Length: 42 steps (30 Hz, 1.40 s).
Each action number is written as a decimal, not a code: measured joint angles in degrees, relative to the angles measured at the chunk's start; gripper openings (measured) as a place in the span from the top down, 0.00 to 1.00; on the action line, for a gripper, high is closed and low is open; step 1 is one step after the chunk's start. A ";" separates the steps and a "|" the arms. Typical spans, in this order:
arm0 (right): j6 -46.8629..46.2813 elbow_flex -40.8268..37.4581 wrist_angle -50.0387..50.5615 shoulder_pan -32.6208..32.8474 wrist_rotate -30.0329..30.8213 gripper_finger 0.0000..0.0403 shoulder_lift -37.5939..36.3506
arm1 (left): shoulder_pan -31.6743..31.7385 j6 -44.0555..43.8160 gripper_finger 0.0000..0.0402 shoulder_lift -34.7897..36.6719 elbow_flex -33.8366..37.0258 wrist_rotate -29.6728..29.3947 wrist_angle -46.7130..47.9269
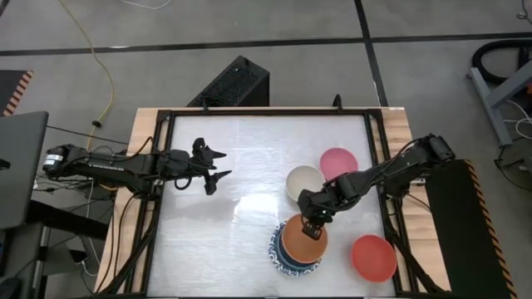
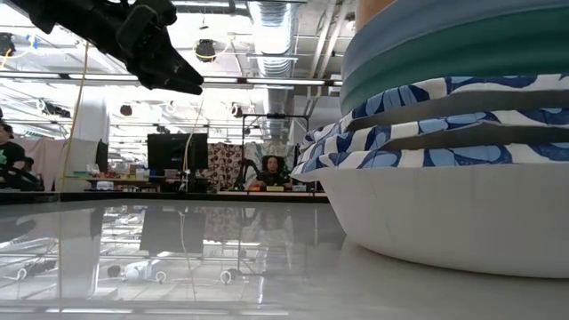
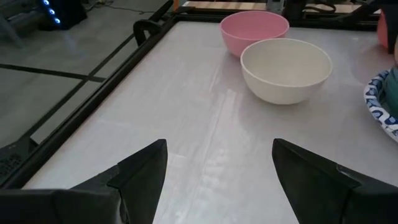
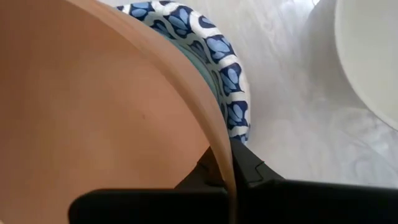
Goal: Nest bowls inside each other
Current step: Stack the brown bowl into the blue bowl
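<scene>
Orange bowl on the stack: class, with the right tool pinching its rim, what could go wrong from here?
1. The right tool grips the orange bowl by its rim alone; the bowl may tilt and seat crooked.
2. The stack is already tall, so a sideways pull could shift or topple it.
3. The cream bowl sits near the right arm and might get bumped.

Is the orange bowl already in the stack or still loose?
In the stack: the orange bowl sits atop the nested bowls, its rim pinched by the shut right gripper.
</scene>
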State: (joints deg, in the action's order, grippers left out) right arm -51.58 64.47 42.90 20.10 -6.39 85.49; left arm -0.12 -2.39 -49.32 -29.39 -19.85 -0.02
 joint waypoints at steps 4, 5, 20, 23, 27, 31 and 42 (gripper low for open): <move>-0.15 0.00 -0.56 0.00 -0.02 0.98 0.00 | 0.00 0.02 0.30 -0.02 0.00 -0.93 0.93; -0.52 0.00 -0.62 0.04 -0.02 0.98 0.00 | 0.00 -0.04 0.30 -0.02 0.00 -1.01 1.09; -1.10 0.04 -1.73 0.07 -3.41 0.98 6.16 | 0.00 -0.22 0.30 -0.02 0.00 -1.12 2.82; -1.08 0.11 -1.71 0.07 -3.39 0.98 6.51 | 0.00 -0.22 0.30 -0.02 0.00 -1.12 2.83; -1.22 0.06 -2.88 0.16 -3.24 0.96 6.15 | 0.00 -0.31 0.30 -0.02 0.00 -1.12 2.81; -1.42 0.00 -6.20 0.15 -3.32 0.90 5.04 | -0.01 -0.36 0.30 -0.02 0.00 -1.12 2.80; -3.27 1.05 -6.29 1.65 -3.43 0.85 4.22 | -0.01 -0.46 0.30 -0.03 0.00 -1.35 3.38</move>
State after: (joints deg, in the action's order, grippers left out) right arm -54.85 65.52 36.62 21.75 -9.82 89.71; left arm -0.14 -2.85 -49.35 -29.39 -21.20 3.36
